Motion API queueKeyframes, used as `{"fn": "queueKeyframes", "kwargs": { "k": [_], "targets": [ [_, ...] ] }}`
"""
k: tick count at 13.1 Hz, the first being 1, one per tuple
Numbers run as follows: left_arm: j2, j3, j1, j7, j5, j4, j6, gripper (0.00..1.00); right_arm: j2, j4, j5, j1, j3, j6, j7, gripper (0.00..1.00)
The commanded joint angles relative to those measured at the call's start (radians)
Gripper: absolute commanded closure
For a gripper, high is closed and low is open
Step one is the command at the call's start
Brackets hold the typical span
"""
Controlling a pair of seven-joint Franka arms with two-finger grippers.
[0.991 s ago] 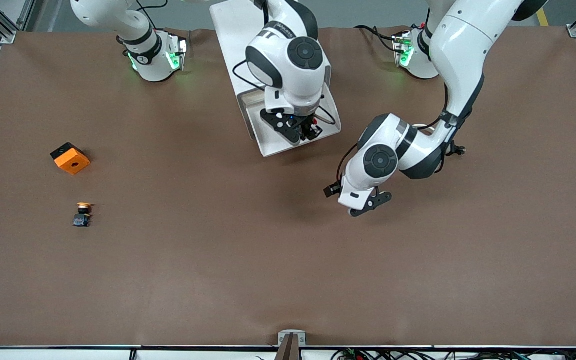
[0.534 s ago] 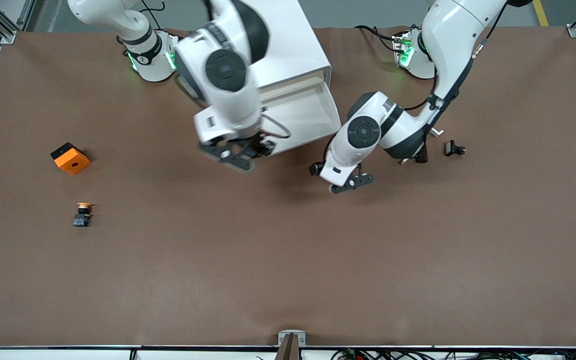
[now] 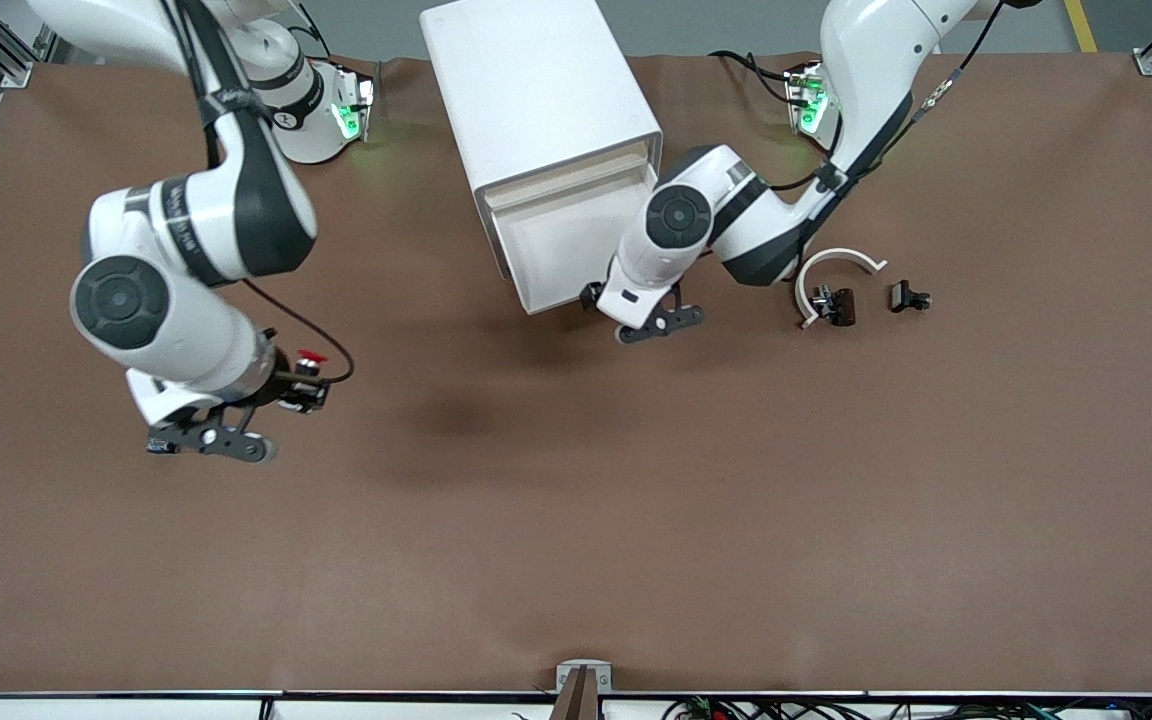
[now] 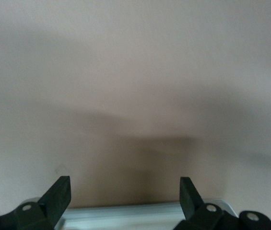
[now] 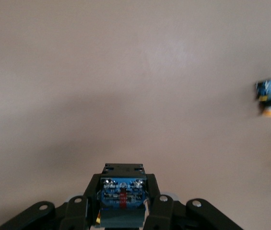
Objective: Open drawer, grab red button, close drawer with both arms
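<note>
Two grippers are at work over the brown table [image 3: 576, 520]. The right gripper [image 3: 301, 392] hangs in the air toward the right arm's end, over bare tabletop, its fingers clenched on the button [image 3: 308, 362]; in the front view the red cap pokes out beside the black fingers, and in the right wrist view the blue and black body [image 5: 123, 191] sits pinched between the two pads. That same wrist view shows an orange-capped button [image 5: 269, 97] lying on the table off to one side, apart from the gripper. Farther from the camera, the left gripper [image 3: 658, 322] hovers low, just in front of the open drawer [image 3: 561, 240], its fingers [image 4: 58, 194] spread wide and holding nothing; the drawer's pale front edge [image 4: 140, 215] shows between them. The drawer juts from a white cabinet [image 3: 536, 90]. Toward the left arm's end lie a white curved piece [image 3: 831, 265] and two small black parts [image 3: 908, 296].
</note>
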Motion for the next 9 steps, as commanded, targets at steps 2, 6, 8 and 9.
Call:
{"fn": "queueKeyframes", "kwargs": {
  "k": [2, 6, 8, 9],
  "targets": [
    [-0.011, -0.066, -0.003, -0.080, 0.001, -0.031, 0.006, 0.00, 0.003, -0.109, -0.031, -0.108, 0.023, 0.178, -0.134, 1.00],
    [-0.010, -0.149, -0.004, -0.171, -0.001, -0.045, -0.023, 0.00, 0.075, -0.183, -0.031, -0.167, 0.023, 0.332, -0.151, 1.00],
    [-0.005, -0.173, -0.006, -0.183, -0.001, -0.046, -0.041, 0.00, 0.126, -0.186, -0.031, -0.197, 0.023, 0.367, -0.153, 1.00],
    [0.001, -0.186, -0.006, -0.194, -0.001, -0.045, -0.050, 0.00, 0.149, -0.185, -0.031, -0.213, 0.023, 0.383, -0.154, 1.00]
  ]
}}
